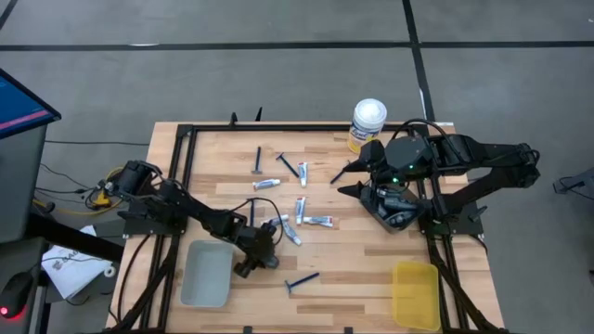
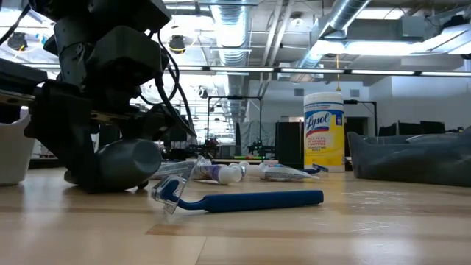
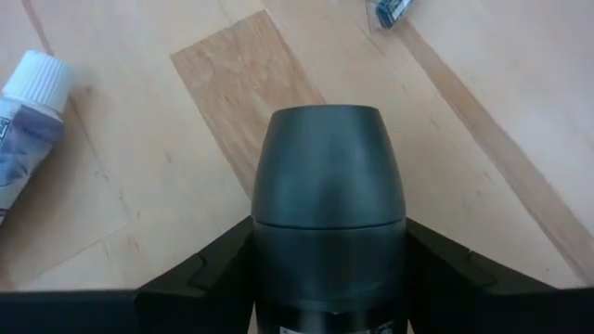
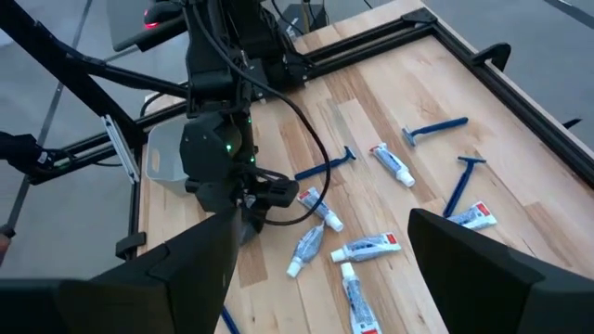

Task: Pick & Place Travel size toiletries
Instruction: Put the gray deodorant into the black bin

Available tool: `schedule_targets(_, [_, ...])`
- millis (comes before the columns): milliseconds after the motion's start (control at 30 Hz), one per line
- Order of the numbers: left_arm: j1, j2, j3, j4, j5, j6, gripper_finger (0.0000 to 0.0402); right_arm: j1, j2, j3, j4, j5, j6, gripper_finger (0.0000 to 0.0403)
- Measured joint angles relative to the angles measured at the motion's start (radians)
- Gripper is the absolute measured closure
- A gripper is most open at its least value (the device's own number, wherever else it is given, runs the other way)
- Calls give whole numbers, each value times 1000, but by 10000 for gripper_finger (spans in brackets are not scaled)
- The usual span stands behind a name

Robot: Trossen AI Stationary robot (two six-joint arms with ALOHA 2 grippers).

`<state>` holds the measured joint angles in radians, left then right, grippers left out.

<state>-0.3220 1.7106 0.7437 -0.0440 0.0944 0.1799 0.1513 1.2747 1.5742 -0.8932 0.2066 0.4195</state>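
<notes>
Your left gripper point(image 3: 329, 278) is clamped on a dark grey oval container point(image 3: 329, 167), low over the surface point(image 1: 353, 260) beside the grey tray point(image 1: 206, 274); tubes point(image 1: 306, 221) and razors point(image 1: 301, 281) lie scattered nearby. Your right gripper point(image 4: 320, 269) hangs spread wide.

Six tubes point(image 1: 267, 184); at least three razors point(image 1: 302, 281); three trays point(image 1: 206, 274); one canister point(image 1: 368, 125).

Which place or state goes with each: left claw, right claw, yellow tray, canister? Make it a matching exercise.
1. left claw
2. right claw
3. yellow tray
4. canister

A. table edge at the high view's top
B. open, over the table's right side
C. shut on a dark grey container
D. table corner at the high view's bottom right

Pairs: 1-C, 2-B, 3-D, 4-A
</notes>
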Motion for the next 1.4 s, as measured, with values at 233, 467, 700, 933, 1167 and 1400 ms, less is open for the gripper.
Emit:
schedule_targets(233, [41,-56,-6,-69,-25,30,199,0,0,0,0,0,13,101])
schedule_targets(467, [97,-191,-5,-90,-16,26,199,22,0,0,-3,-9,1,101])
schedule_targets(700, [192,-399,-4,-81,-45,-58,199,32,0,0,-2,4,-35,101])
schedule_targets(933, [308,-653,-4,76,-52,-183,199,16,8,-59,190,8,-125,101])
schedule_targets(1167, [342,-781,0,349,-54,-251,199,-27,19,-185,617,11,-289,101])
schedule_targets(1400, [334,-722,-3,397,-87,-249,199,-61,125,-133,743,-21,-389,101])
